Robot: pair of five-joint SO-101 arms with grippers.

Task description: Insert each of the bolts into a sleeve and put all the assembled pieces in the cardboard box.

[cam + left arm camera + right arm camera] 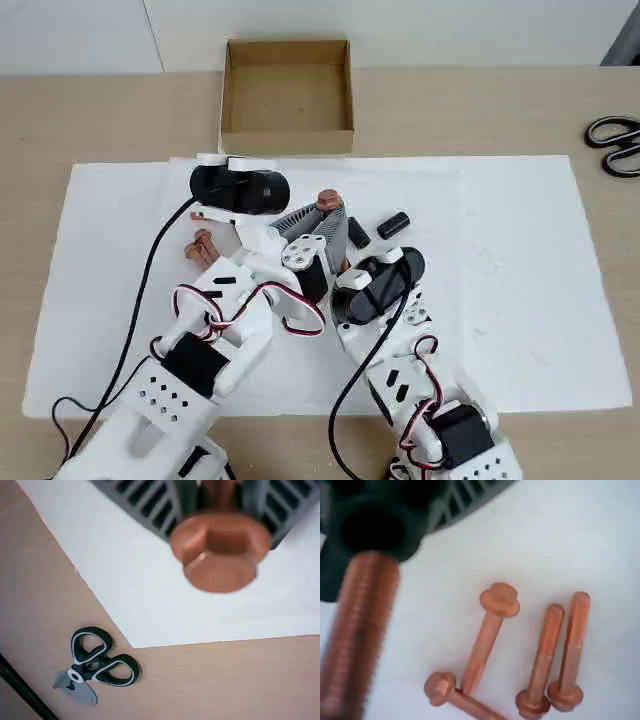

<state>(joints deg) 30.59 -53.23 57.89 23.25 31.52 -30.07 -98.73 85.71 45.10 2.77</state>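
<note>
**Arms meet over the white paper (520, 300) in front of the cardboard box (287, 95), bolt against sleeve.**

High view: the left arm (215, 330) is bent at the elbow and angles toward the box. Its left gripper (322, 212) pinches a copper flange bolt (330, 201). The right arm (420, 380) lies alongside, with the right gripper (345, 250) farther from the box. Spare sleeves (393, 224) lie near the grippers, loose bolts (200, 245) lie on their other side, and scissors (615, 145) lie well right of the box.
Left wrist view: ribbed jaws clamp the bolt's shank behind its hexagonal head.
Right wrist view: the right gripper pinches a black sleeve (375, 530), and the threaded tip sits at the sleeve's mouth. Whether the tip has entered cannot be told. Four loose bolts lie on the paper.
</note>
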